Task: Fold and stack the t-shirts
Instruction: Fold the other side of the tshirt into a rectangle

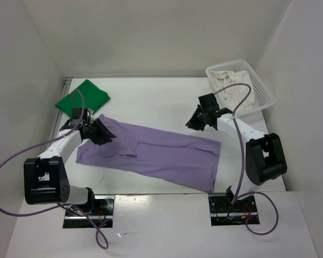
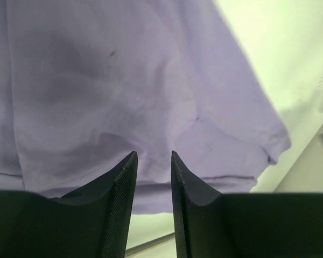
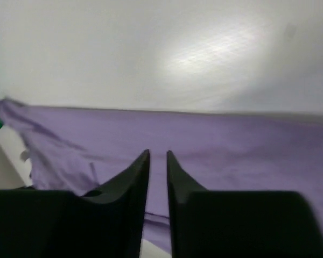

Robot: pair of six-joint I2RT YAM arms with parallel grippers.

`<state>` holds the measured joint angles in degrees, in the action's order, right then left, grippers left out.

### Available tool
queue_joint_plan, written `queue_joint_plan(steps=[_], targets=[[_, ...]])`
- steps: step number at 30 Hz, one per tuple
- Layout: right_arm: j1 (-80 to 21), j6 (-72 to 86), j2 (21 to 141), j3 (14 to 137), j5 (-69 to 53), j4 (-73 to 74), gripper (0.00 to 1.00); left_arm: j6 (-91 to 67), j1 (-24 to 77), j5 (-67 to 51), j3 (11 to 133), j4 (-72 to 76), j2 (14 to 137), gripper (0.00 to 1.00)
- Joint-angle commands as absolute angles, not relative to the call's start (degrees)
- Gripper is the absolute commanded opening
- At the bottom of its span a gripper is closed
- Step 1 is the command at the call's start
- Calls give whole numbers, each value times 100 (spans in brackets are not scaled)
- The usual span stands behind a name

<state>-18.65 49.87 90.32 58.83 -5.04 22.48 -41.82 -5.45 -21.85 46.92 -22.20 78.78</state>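
**Purple shirt half folded, both claws empty**

The purple shirt [image 1: 151,153] lies stretched across the middle of the worktop [image 1: 151,102] as a long, narrow band. I judge the lengthwise fold done and the crosswise fold due next. That move likely calls for a firm pinch on one end edge.

The left claw [image 1: 103,134] hangs over the shirt's left end and the right claw [image 1: 196,121] above its far edge. Both are narrowly parted, grasping nothing.

The overhead view shows the green shirt [image 1: 82,98], folded at the far left, and the cream shirt [image 1: 234,86] in the basket [image 1: 261,80]. The left wrist view alone shows a sleeve hem close up. The right wrist view is blurred.
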Motion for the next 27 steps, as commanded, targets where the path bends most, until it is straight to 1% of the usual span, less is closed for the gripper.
queue_joint_plan(steps=[1, 2, 4, 5, 7, 8, 10, 11, 13, 15, 16, 17, 18, 19, 20, 21, 22, 23, 24, 25, 26, 27], targets=[[-2258, 4685, 9069, 6722, -974, 2163, 16, -4192, -458, -2530, 4237, -2197, 8085, 38], [-2381, 4589, 9375, 7072, -1158, 2101, 9, -4192, -457, -2531, 4141, -2145, 8138, 38], [-2696, 4387, 9675, 7407, -1309, 1865, 0, -4393, -457, -2531, 3965, -2145, 8078, 35], [-2794, 4290, 10033, 7801, -1544, 1785, 0, -4473, -457, -2531, 3764, -2058, 8016, 34], [-3039, 4026, 10457, 8277, -1617, 1784, 0, -4614, -457, -2374, 3622, -1882, 7893, 32], [-3111, 3938, 10938, 8819, -1687, 1880, 0, -4727, -457, -2373, 3569, -1820, 7893, 32], [-3234, 3676, 11423, 9358, -2012, 1934, 0, -4729, -457, -2295, 3568, -1819, 7893, 30], [-3347, 3613, 11643, 9839, -2082, 1986, 0, -4729, -457, -2242, 3568, -1819, 7971, 30], [-3427, 3446, 12311, 10316, -2276, 2135, 4, -4650, -519, -2241, 3568, -1959, 7972, 29], [-3497, 3384, 12742, 11019, -2329, 2380, 13, -4580, -667, -2241, 3507, -2074, 7972, 28], [-3498, 3332, 13214, 11291, -2390, 2530, 18, -4579, -668, -2293, 3507, -2187, 7815, 28], [-3568, 3174, 13445, 11859, -2460, 2688, 24, -4579, -668, -2346, 3507, -2241, 7744, 28], [-3664, 3112, 13647, 12144, -2461, 2977, 34, -4579, -668, -2425, 3507, -2302, 7656, 27], [-3665, 3050, 14067, 12434, -2383, 3136, 38, -4579, -668, -2426, 3507, -2425, 7490, 27], [-3752, 2945, 14271, 13019, -2330, 3286, 41, -4579, -668, -2487, 3594, -2478, 7401, 27], [-3805, 2944, 14474, 13312, -2329, 3531, 46, -4579, -668, -2487, 3777, -2531, 7252, 25], [-3806, 2944, 14885, 13603, -2329, 3655, 48, -4457, -668, -2540, 3884, -2610, 7251, 25], [-3806, 2944, 15097, 14267, -2329, 3822, 50, -4395, -668, -2540, 3998, -2663, 7190, 24], [-3806, 2944, 15317, 14630, -2329, 3997, 51, -4342, -668, -2540, 4112, -2715, 7189, 24], [-3806, 2944, 15519, 14991, -2329, 4295, 55, -4281, -668, -2610, 4200, -2716, 7189, 23], [-3806, 2944, 15957, 15734, -2329, 4428, 57, -4280, -668, -2689, 4253, -2716, 7189, 23], [-3806, 2944, 16178, 16124, -2329, 4569, 58, -4280, -668, -2742, 4254, -2716, 7189, 23]])
